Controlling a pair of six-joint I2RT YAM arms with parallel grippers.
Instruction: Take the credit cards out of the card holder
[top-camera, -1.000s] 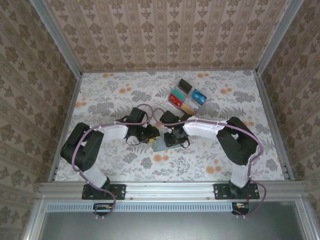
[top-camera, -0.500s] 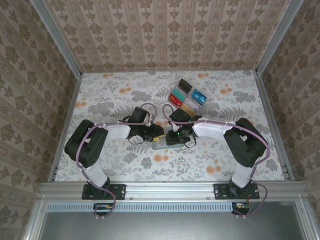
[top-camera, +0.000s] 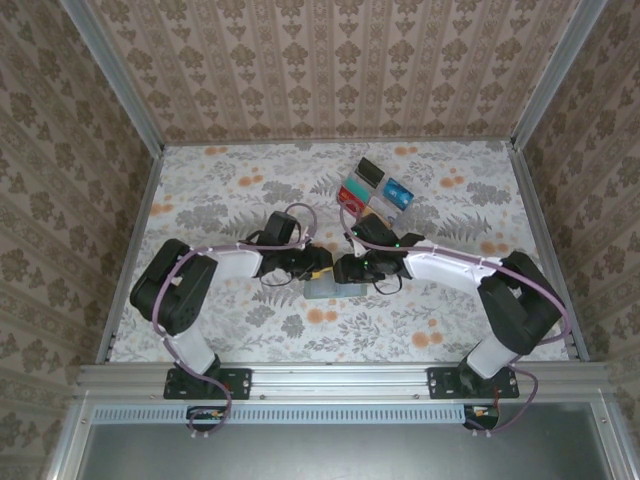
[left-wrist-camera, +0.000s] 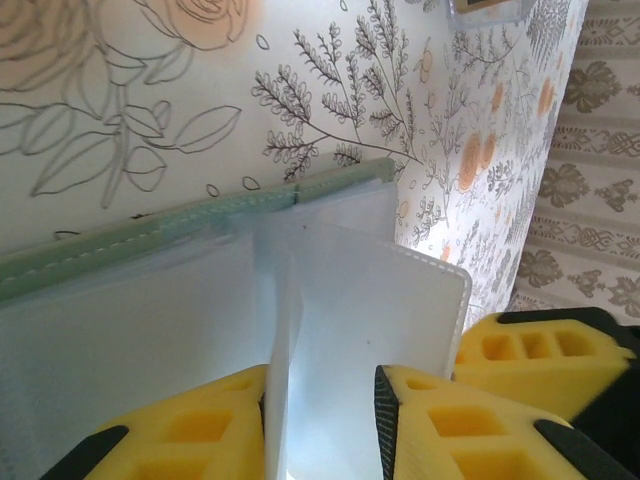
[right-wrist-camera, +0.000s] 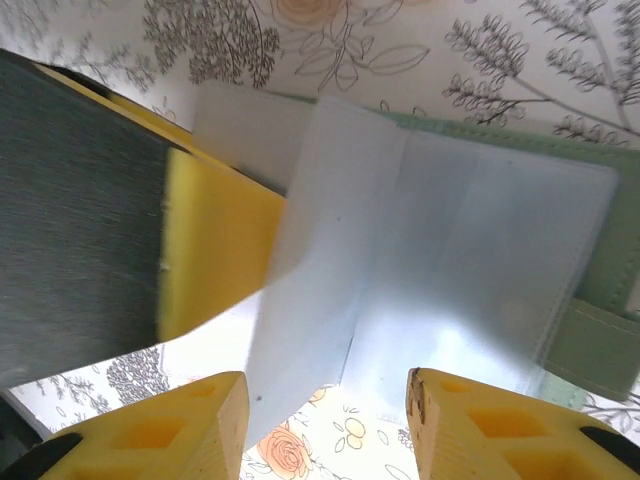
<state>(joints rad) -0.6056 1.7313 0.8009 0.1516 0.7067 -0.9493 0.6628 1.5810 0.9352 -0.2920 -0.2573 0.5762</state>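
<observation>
The sage-green card holder (top-camera: 322, 289) lies open at mid-table with its pale translucent pocket leaves fanned up. My left gripper (top-camera: 316, 270) comes at it from the left. Its jaws (left-wrist-camera: 322, 392) are partly open and straddle one upright leaf (left-wrist-camera: 283, 300), which rests against the left pad. The holder's green edge (left-wrist-camera: 200, 225) runs behind. My right gripper (top-camera: 347, 270) faces it from the right, open (right-wrist-camera: 328, 402), with the edge of a leaf (right-wrist-camera: 330, 250) just ahead of its fingertips and nothing gripped. Several credit cards (top-camera: 375, 194) lie together at the back.
The left gripper's yellow finger (right-wrist-camera: 215, 250) sits close beside the leaves in the right wrist view, and a right finger (left-wrist-camera: 530, 360) shows in the left wrist view. The holder's green strap (right-wrist-camera: 600, 345) lies at the right. Metal rails (top-camera: 135, 240) and patterned walls enclose the floral table.
The right arm's elbow has swung out to the right and its jaws have widened. The left gripper has edged slightly right. The card holder stays in place.
</observation>
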